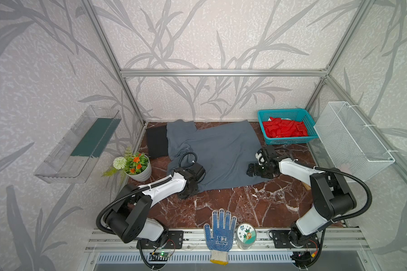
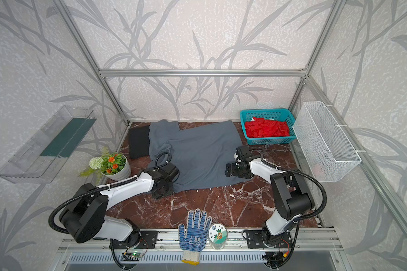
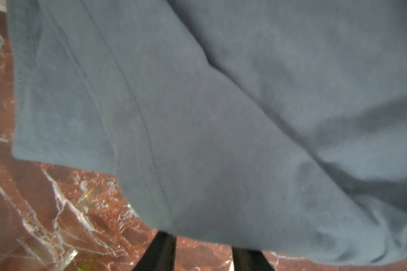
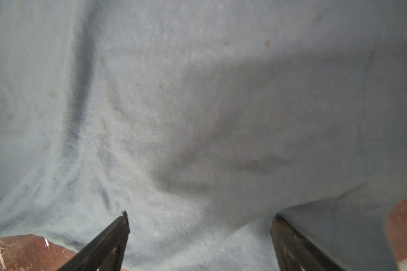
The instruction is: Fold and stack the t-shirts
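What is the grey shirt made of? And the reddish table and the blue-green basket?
The grey t-shirt looks like soft, matte knit cloth: it wrinkles and has a stitched hem. The table top looks like glossy red-brown marble with white veins, maybe only a print. The teal basket seems moulded plastic, with gridded holes.

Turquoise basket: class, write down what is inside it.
Crumpled red pieces fill the basket; a white scrap peeks out at its far edge. Anything beneath the red is covered.

Lab test cell: alu. frame [image 1: 223,72], wallpaper panels [image 1: 221,35], marble-look tabletop [image 1: 244,204], 2 robot arms [image 1: 165,185] on rail [image 1: 193,237].
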Motion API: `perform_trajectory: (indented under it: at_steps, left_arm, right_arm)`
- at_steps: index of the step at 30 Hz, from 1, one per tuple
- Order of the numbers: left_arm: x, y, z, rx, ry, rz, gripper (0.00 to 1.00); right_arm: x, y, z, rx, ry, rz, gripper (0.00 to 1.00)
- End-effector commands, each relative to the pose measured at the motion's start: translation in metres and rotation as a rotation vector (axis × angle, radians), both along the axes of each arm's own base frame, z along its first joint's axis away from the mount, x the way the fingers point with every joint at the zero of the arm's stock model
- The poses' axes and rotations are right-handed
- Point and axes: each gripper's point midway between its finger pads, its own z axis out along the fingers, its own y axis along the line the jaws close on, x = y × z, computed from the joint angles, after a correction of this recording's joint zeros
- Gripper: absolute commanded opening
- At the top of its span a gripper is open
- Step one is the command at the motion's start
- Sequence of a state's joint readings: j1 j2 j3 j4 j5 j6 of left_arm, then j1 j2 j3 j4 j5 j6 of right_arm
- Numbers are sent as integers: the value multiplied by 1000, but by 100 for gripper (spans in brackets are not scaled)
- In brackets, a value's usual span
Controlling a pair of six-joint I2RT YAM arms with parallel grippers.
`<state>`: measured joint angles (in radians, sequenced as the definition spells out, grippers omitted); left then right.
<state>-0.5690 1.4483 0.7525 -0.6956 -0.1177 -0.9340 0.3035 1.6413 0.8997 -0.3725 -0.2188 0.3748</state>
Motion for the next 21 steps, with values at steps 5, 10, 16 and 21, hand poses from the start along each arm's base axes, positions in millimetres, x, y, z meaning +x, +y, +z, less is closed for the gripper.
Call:
perform_trajectory:
  at_steps: [5,10,16,21]
  left_arm:
    - [-2,5,-19,-23,35,21,33]
    - [-10,6,-25,-43,50,39,17]
    - [-20,17,1,-13,30,40,0]
    - [-38,18,39,14,-3,27,0]
  right_arm:
    - [-8,-1,0,3,34,0,95]
    - [-9,0,0,12,39,1,95]
    - [-9,2,5,21,26,1,95]
    - [-11,3,10,32,8,5,95]
